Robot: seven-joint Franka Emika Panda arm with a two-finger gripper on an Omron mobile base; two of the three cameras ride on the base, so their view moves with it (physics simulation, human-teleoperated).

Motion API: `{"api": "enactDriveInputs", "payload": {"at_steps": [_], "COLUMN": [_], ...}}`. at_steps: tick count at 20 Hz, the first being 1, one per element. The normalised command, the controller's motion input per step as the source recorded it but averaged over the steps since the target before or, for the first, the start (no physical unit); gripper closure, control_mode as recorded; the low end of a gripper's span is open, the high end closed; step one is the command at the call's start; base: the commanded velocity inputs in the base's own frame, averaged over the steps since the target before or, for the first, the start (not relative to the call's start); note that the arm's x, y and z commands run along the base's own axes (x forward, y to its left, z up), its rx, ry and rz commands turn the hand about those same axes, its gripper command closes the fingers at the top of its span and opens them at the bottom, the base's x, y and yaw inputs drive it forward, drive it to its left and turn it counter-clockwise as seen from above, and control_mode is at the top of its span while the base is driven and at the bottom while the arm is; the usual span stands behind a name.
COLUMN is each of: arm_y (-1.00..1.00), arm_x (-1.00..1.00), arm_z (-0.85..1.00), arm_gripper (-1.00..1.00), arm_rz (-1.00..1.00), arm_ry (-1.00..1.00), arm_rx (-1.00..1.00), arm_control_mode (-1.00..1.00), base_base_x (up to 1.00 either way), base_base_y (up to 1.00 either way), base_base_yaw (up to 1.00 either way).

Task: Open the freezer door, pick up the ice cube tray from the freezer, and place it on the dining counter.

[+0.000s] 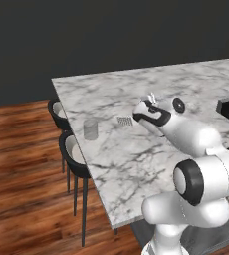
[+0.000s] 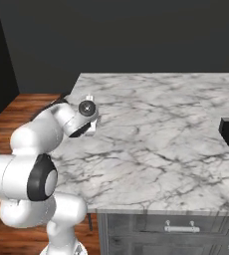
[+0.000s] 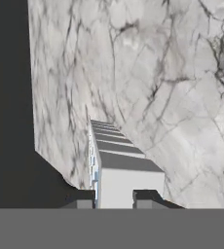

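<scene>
Tray: I see the ice cube tray (image 3: 115, 160) clamped between my fingers (image 3: 144, 196), above the marble surface (image 3: 148, 73).
Glass: tumbler (image 1: 90, 129) stands apart.

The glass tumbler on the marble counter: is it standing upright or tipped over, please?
Upright. The glass tumbler stands on its base on the dining counter, open rim facing up, beside the ice cube tray.

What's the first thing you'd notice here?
The huge white marble dining counter with grey veins, and the white robot arm reaching over it. In the hand view, the claw has its tips at either side of the ice cube tray, above the marble. A clear glass stands near the counter's left edge.
</scene>
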Motion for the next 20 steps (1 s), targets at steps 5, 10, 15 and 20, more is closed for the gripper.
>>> {"api": "enactDriveInputs", "payload": {"at_steps": [5, 10, 15, 20], "arm_y": [0.0, 0.0, 0.0, 0.0], "arm_x": [0.77, 0.66, 0.62, 0.51], "arm_z": [-0.35, -0.47, -0.45, -0.45], "arm_gripper": [1.0, 1.0, 1.0, 1.0], "arm_rz": [0.01, 0.03, 0.02, 0.02], "arm_ry": [0.0, 0.0, 0.0, 0.02], "arm_rx": [0.0, 0.0, 0.0, 0.0], "arm_control_mode": [-1.0, -1.0, -1.0, -1.0], "base_base_x": [0.0, 0.0, 0.0, 0.0], "base_base_y": [0.0, 0.0, 0.0, 0.0], "base_base_yaw": [0.0, 0.0, 0.0, 0.0]}}
